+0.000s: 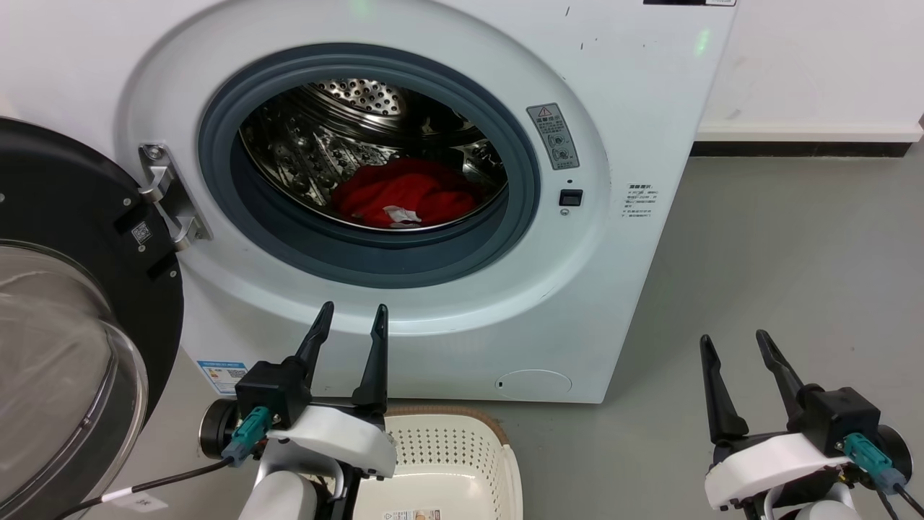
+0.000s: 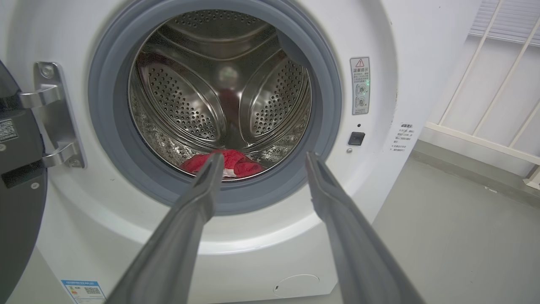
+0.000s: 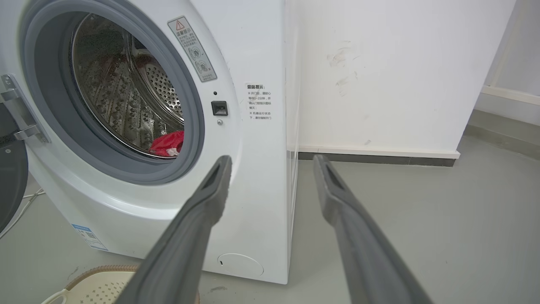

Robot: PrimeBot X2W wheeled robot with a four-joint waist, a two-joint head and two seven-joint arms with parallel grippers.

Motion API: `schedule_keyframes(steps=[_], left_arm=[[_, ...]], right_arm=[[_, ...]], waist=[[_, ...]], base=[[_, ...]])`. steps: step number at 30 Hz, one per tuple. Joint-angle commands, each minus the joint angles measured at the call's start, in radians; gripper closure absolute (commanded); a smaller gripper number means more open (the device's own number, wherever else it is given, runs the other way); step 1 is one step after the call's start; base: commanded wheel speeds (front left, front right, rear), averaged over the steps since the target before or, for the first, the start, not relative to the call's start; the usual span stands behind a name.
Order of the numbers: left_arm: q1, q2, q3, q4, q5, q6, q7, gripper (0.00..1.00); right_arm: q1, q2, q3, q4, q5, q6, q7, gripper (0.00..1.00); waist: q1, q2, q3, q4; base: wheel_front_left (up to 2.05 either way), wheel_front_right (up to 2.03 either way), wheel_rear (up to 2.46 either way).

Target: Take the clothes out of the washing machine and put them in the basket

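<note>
The washer (image 1: 635, 108) filled the upper frame, its door (image 1: 72, 202) swung wide at the left edge, and the basket (image 1: 462, 444) waited on the floor (image 1: 794, 253) at bottom centre. The clothes (image 1: 411, 189) lay low in the drum (image 1: 317, 144) at centre, a red heap running left to right with a white patch at its front edge. The left gripper (image 1: 354, 308), below the grey ring (image 1: 216, 180), and the right gripper (image 1: 733, 336), at lower right, both hung empty with fingers spread wide. The reach would likely go best with the left gripper passing clear above the ring, then pinching a thick fold at the heap's crest.
</note>
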Motion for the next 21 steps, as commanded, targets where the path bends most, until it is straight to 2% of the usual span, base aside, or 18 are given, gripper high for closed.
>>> schedule_keyframes(steps=[1,13,21], left_arm=[[-0.015,0.002,-0.002,-0.001,0.015,0.004,-0.007,0.0],[-0.012,0.002,-0.01,0.009,0.072,0.016,-0.028,0.0],[-0.011,0.002,-0.004,0.013,0.068,0.019,-0.029,0.0]], right_arm=[[-0.01,-0.001,0.002,0.001,-0.015,0.0,-0.006,0.0],[-0.013,-0.001,0.008,0.007,-0.079,0.0,-0.028,0.0],[-0.016,-0.001,0.005,0.014,-0.077,0.0,-0.027,0.0]], waist=[[0.0,0.0,0.0,0.0],[0.0,0.0,0.002,0.003],[0.0,0.0,0.005,0.007]], base=[[0.0,0.0,0.0],[0.0,0.0,0.0],[0.0,0.0,0.0]])
